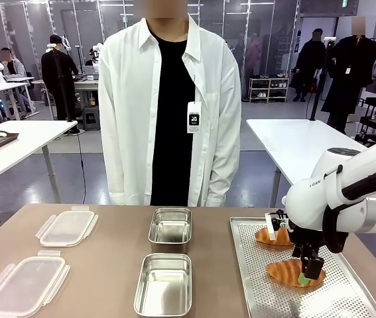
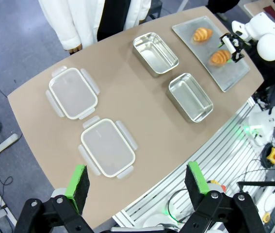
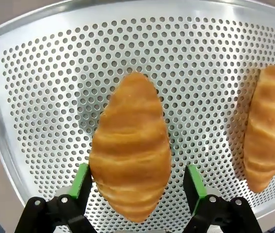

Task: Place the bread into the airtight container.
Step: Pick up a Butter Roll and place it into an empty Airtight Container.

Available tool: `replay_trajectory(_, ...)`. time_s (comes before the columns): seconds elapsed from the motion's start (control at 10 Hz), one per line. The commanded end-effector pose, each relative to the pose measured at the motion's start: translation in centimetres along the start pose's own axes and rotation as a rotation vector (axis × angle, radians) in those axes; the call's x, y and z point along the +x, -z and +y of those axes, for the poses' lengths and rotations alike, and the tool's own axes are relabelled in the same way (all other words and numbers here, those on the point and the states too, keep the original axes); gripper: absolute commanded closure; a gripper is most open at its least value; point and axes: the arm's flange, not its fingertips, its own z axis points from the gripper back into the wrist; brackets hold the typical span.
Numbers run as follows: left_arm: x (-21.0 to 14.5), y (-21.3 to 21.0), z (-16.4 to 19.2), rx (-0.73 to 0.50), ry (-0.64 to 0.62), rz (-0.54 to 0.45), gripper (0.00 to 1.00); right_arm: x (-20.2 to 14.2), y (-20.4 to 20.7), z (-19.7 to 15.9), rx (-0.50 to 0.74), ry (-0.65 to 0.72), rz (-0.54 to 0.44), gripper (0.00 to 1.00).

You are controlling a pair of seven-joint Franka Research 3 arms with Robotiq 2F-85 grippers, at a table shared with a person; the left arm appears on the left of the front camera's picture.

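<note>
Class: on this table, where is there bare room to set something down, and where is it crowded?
Free: the tabletop between the two lids and the two steel containers, and the tray's near end. Crowded: the tray's far half, where the right gripper straddles one croissant beside another.

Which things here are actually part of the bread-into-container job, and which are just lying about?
In the job:
- near croissant
- right gripper, open, pads either side of it
- near steel container and far steel container, both empty; either could take it

Lying about for now:
- far croissant
- perforated tray
- near lid, far lid
- left gripper, open, high above the table
</note>
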Motion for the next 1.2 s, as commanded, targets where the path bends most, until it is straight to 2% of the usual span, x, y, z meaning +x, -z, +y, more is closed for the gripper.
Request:
replay_trajectory(0.0, 0.0, -0.1, -0.1, -0.005, 0.014, 0.003, 0.0, 0.0, 0.3, -0.6, 0.037, 0.018, 0.003, 0.06)
replay_trajectory(0.3, 0.0, -0.1, -0.1, -0.005, 0.014, 0.003, 0.0, 0.1, 1.0, -0.9, 0.051, 0.038, -0.011, 0.06)
replay_trajectory(0.4, 0.0, -0.1, -0.1, -0.005, 0.014, 0.003, 0.0, 0.0, 0.9, -1.0, 0.045, 0.052, -0.022, 0.3)
replay_trajectory(0.5, 0.0, -0.1, -0.1, -0.005, 0.014, 0.003, 0.0, 0.2, 1.0, -0.8, 0.053, 0.03, -0.006, 0.65)
replay_trajectory(0.6, 0.0, -0.1, -0.1, -0.005, 0.014, 0.003, 0.0, 0.2, 1.0, -0.7, 0.055, 0.03, -0.005, 0.89)
replay_trajectory(0.7, 0.0, -0.1, -0.1, -0.005, 0.014, 0.003, 0.0, 0.3, 1.0, -0.7, 0.056, 0.03, -0.006, 1.0)
replay_trajectory(1.1, 0.0, -0.1, -0.1, -0.005, 0.014, 0.003, 0.0, 0.7, -2.3, 0.4, 0.064, 0.003, -0.001, 1.0)
